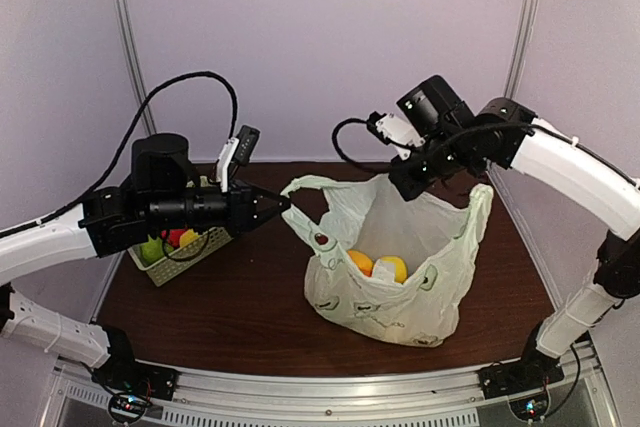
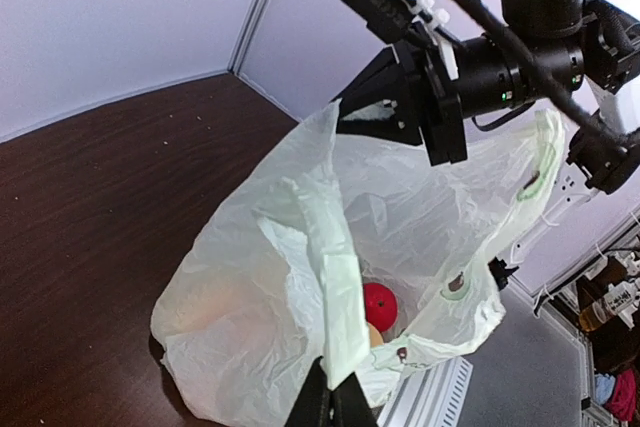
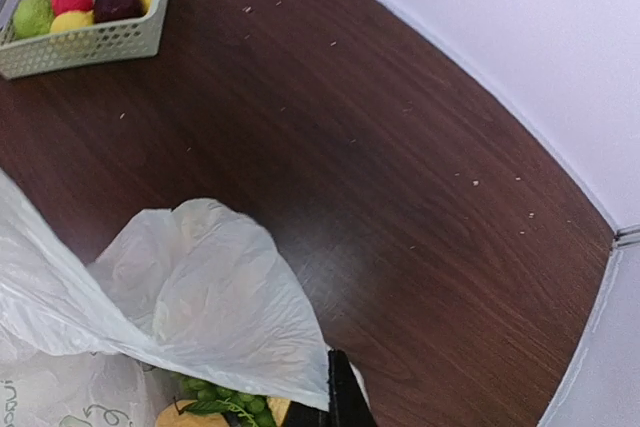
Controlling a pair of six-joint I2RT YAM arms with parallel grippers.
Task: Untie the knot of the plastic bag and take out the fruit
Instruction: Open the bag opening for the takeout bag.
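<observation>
My right claw (image 3: 332,397), clamped shut on the far rim of the plastic bag (image 1: 400,287), and my left claw (image 2: 332,389), shut on its handle (image 2: 335,277), hold this thin, slippery, tearable film up and open; I reckon the light round fruit (image 1: 378,265) inside wants a gentle mid-body grip.

You have the plastic bag (image 1: 400,287) right of centre on the table (image 1: 240,297), the basket (image 1: 175,262) at far left.
The fruit (image 1: 380,265) lies inside the bag. The left gripper (image 1: 285,205) sits between basket and bag, at the bag's left side; the right gripper (image 1: 405,182) is at its far rim.
</observation>
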